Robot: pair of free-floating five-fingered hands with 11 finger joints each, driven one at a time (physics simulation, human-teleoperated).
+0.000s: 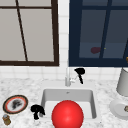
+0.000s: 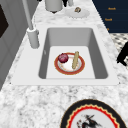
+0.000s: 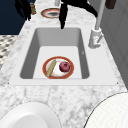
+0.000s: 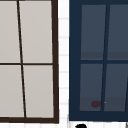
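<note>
Front view: right hand (image 1: 80,72) at faucet (image 1: 67,77), 3 o'clock side, fingers straight, holding nothing (left hand (image 1: 37,110) idle, curled, at sink (image 1: 45,100) rim); judgement: press lever squarely, slowly.

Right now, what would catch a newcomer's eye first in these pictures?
A big red ball sits in front of the sink in the front view. In the basin lies a red-rimmed plate carrying a dark red fruit and a tan stick. The right hand hangs by the faucet; the left hand hovers at the sink's left edge.
</note>
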